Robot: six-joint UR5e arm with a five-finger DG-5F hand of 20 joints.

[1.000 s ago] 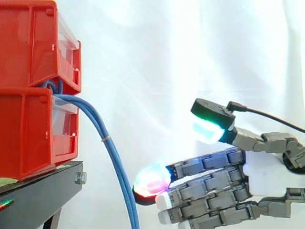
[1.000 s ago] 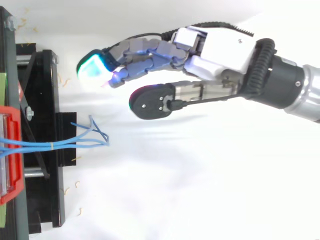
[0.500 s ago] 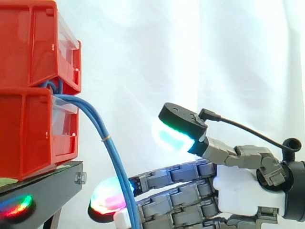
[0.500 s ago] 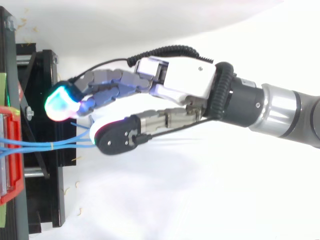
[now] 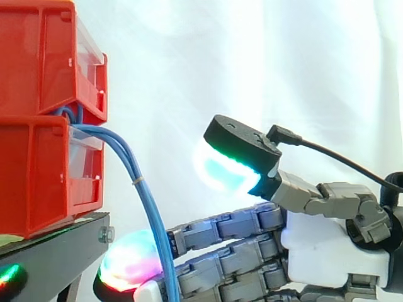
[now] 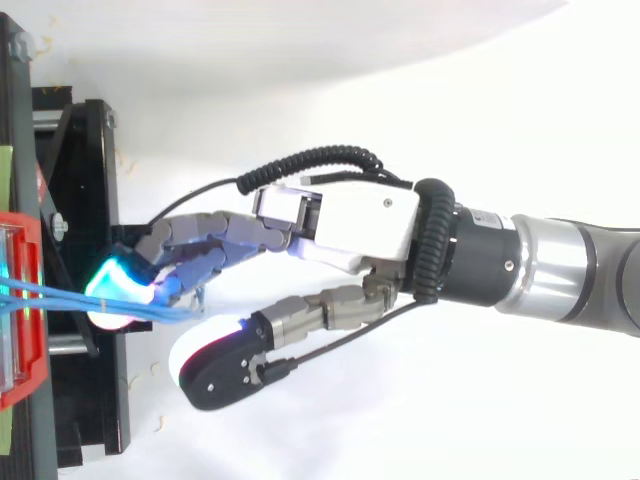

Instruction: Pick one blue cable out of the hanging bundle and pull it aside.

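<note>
we see the hand (image 5: 327,248) reaching in from the right with its fingers (image 5: 220,228) stretched nearly straight toward the stacked red bins (image 5: 38,176). its thumb (image 5: 242,151) is lifted well clear above them, so the hand is spread open. the bundle of blue cables (image 5: 143,195) comes out of the gap between the upper and lower bin, arcs over the lower bin's clear front and hangs down past the edge of the black stand (image 5: 56,251). it crosses in front of the fingers near their glowing tips. a thin yellowish tie (image 5: 137,182) rings the bundle partway down, too small for us to tell whether it bears any print. from above, the lit fingertips (image 6: 115,288) lie against the cables over the stand (image 6: 90,170), while the thumb (image 6: 225,370) sits apart to one side. we cannot tell whether a single strand runs between the fingers. a white curtain (image 5: 252,63) hangs behind.
</note>
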